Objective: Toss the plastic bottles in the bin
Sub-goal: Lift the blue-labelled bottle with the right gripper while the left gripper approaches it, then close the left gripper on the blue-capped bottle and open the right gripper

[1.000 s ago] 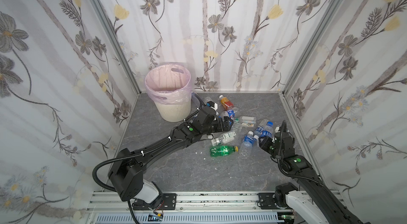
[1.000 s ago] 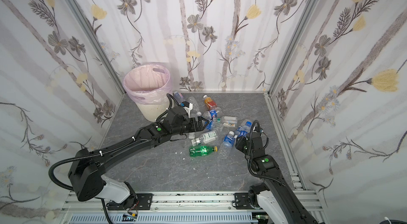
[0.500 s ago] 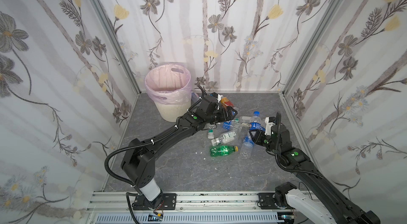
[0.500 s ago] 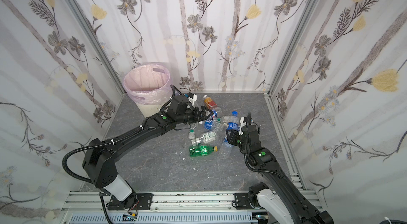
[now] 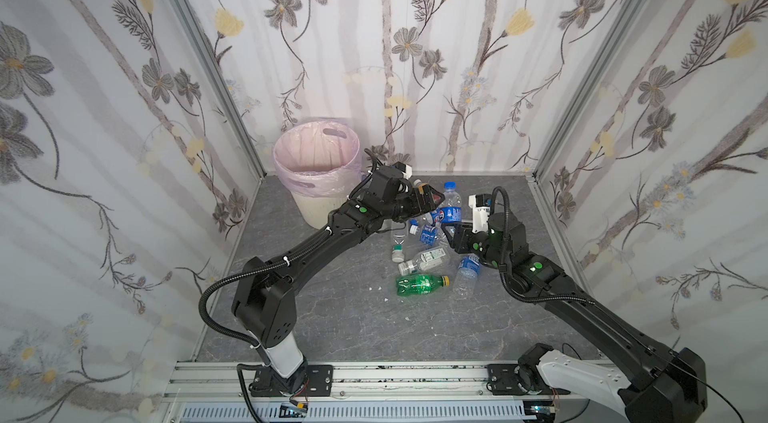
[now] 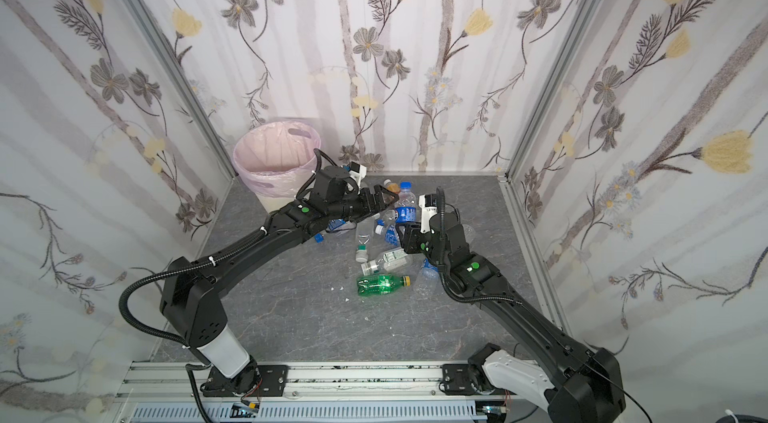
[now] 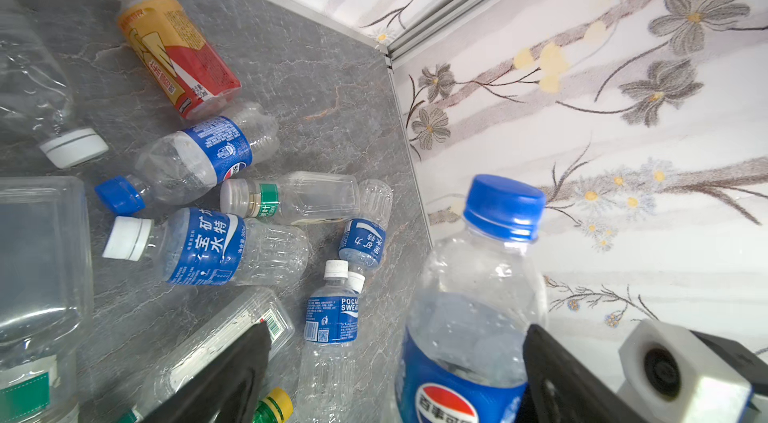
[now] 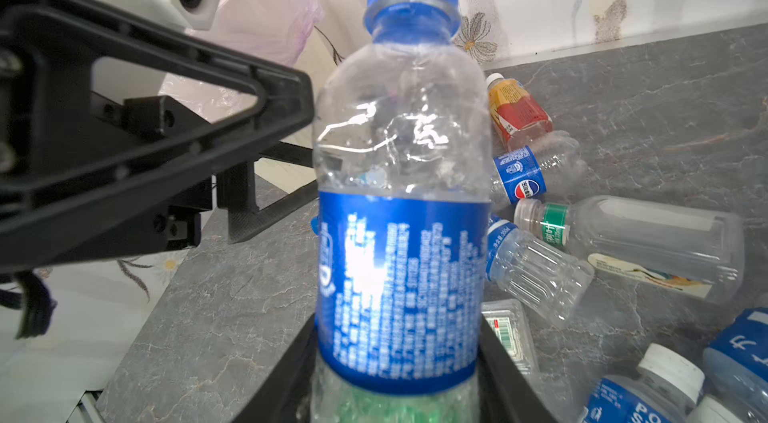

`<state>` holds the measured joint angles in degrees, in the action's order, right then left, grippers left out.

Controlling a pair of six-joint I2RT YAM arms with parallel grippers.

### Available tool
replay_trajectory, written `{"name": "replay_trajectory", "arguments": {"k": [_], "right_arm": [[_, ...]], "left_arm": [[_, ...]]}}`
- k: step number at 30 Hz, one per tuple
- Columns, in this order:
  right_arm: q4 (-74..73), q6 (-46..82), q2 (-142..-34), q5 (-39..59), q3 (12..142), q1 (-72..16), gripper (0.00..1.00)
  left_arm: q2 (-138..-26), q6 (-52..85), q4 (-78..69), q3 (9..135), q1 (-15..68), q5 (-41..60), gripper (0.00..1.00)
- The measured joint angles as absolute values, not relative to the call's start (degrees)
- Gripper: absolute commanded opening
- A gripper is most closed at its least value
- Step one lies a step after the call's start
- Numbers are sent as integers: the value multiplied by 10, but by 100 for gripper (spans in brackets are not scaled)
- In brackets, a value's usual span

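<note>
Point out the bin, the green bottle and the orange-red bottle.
bin (image 5: 311, 211): in a top view, cream front wall
green bottle (image 5: 417, 284): in a top view, its body
orange-red bottle (image 7: 178, 55): left wrist view, its label

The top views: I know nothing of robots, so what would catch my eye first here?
Mid-floor, the right gripper holds a blue-labelled bottle upright, and the open left gripper reaches in beside it. Around them loose bottles litter the grey floor, a green bottle lying nearest the front. The pink-lined bin stands in the back left corner.
</note>
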<state>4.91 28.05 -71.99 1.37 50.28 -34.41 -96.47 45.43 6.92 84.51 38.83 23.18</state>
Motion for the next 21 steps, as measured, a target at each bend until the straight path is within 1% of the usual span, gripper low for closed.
{"name": "replay_trajectory", "arguments": {"k": [4,9,14,21], "right_arm": [[41,269,-743,30,523,-358,43],[37,265,-757,30,532,-368,43],[31,259,-765,38,543,-376,43],[29,254,-783,44,563,-389,45]], "left_arm": [[-959,454,71,845,389,241,89],[-944,454,70,844,386,239,82],[-929,454,71,830,385,236,78],[-912,452,70,809,376,225,65]]}}
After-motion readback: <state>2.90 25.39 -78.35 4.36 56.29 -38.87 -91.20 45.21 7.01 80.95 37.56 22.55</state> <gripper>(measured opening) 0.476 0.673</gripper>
